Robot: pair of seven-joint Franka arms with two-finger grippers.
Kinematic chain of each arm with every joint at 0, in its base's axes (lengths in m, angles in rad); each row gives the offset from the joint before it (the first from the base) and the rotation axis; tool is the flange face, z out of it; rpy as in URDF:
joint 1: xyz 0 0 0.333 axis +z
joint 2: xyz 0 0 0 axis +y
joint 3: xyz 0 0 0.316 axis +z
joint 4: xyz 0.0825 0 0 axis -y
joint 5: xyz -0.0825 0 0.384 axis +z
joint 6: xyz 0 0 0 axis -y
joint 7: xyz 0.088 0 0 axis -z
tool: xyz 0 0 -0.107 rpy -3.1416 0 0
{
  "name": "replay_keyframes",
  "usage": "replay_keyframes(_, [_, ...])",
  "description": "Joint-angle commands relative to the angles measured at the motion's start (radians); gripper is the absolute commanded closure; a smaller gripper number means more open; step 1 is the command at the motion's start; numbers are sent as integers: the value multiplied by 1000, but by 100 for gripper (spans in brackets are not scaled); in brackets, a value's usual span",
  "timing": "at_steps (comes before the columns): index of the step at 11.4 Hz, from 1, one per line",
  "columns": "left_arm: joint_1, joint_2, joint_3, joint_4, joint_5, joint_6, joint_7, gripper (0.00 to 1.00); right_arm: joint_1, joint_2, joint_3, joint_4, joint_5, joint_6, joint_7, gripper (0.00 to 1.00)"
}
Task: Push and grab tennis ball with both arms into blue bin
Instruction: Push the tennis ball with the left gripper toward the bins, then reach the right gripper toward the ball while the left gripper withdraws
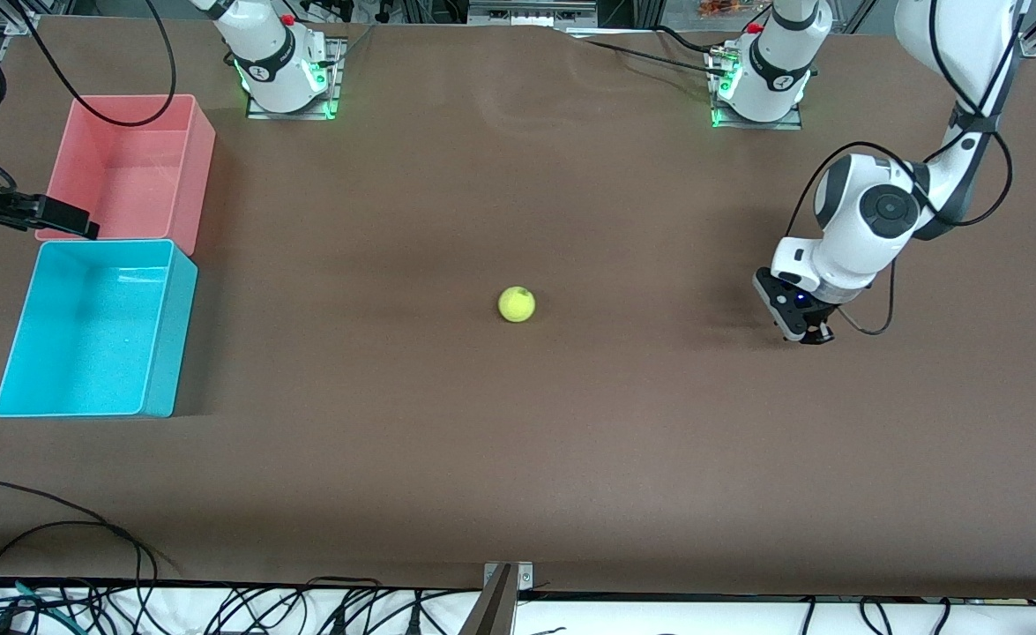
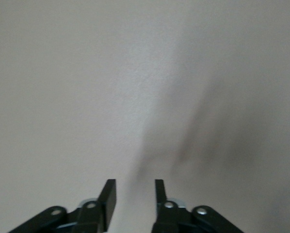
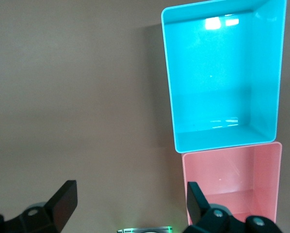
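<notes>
Jaws parted, tennis ball (image 1: 516, 304) well apart.

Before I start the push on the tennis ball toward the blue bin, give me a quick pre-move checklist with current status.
1. Tennis ball free on the table, touching nothing: ok.
2. Blue bin empty and upright beside the pink bin: ok.
3. Path from ball to blue bin free of objects: ok.
4. Left gripper low over the table toward the left arm's end, open narrowly, holding nothing: ok.
5. Right gripper open wide, up by the bins: ok.
6. Left gripper lined up level with the ball: nearly.
</notes>
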Motion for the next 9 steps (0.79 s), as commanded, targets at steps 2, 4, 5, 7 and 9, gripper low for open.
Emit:
replay_keyframes(2, [1,-144,7,-18,30,-142,-9,0,64,11,-2,-19,4,10,61,0])
replay_keyframes(4, [-8,-252,7,-20,30,-228,-9,0,118,17,-2,-19,-2,8,156,0])
replay_keyframes(5, [-11,-290,7,-15,30,-229,-9,0,127,29,-2,-19,-2,10,163,0])
replay_keyframes(7, [-25,-337,3,-2,27,-229,-12,0,155,49,-2,-25,-4,27,193,0])
replay_keyframes(9, [-51,-343,3,66,19,-280,-14,0,175,53,-2,-45,-14,57,221,0])
